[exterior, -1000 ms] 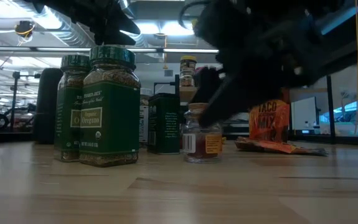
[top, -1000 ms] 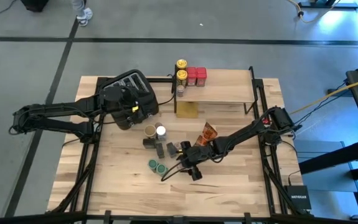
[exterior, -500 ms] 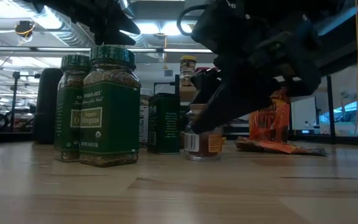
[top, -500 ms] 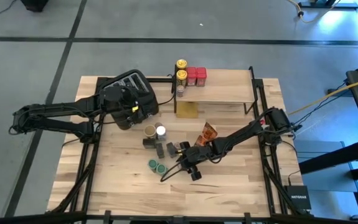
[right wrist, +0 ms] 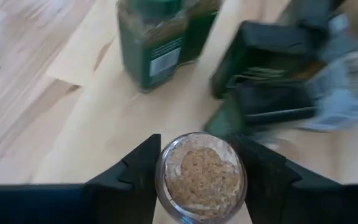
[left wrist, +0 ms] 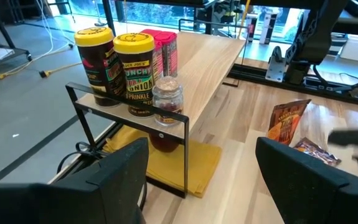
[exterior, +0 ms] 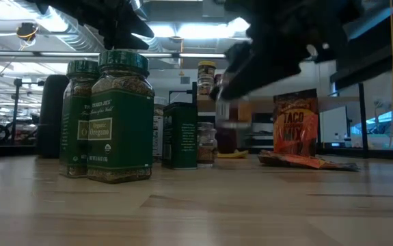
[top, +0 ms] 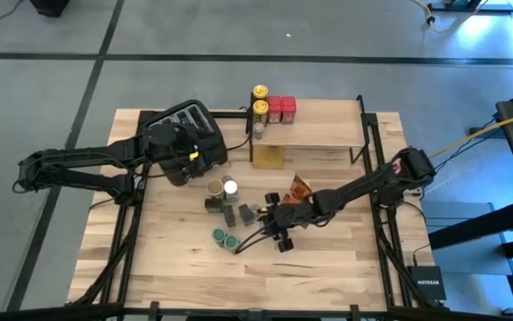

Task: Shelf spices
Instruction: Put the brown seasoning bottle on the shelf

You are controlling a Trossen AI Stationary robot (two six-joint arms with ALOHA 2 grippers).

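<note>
My right gripper (right wrist: 200, 186) is shut on a small cork-topped glass jar of dark red spice (right wrist: 200, 174), raised above the middle of the table (top: 272, 214). Below it stand two green-lidded jars (exterior: 117, 116), dark tins (top: 229, 214), more jars (top: 222, 187) and an orange foil packet (top: 299, 189). The shelf (top: 323, 129) stands at the far edge; on its left end are two yellow-lidded jars (left wrist: 113, 68), red ones (left wrist: 166, 46) and a small glass jar (left wrist: 167, 102). My left gripper (left wrist: 200, 180) hovers open over the black toaster (top: 185, 120), facing the shelf. My right gripper pinches the small jar between its two fingers (right wrist: 135, 171), one on each side of the round glass wall (right wrist: 163, 177). The fingers slant down from the table's right side. The jar is lifted clear of the table, its round end turned toward the wrist camera.
A yellow sheet (top: 268, 157) lies on the table under the shelf's left end. Black frame rails (top: 376, 152) run along the table's sides. Bare wood shows near the front edge (top: 327, 267) and on the shelf's right part (top: 336, 120).
My right gripper has shut on the small jar with the orange label and risen with it, shifting a little toward the table's far edge. The jar, which stood on the table beside the dark tin, now hangs clear of it.
</note>
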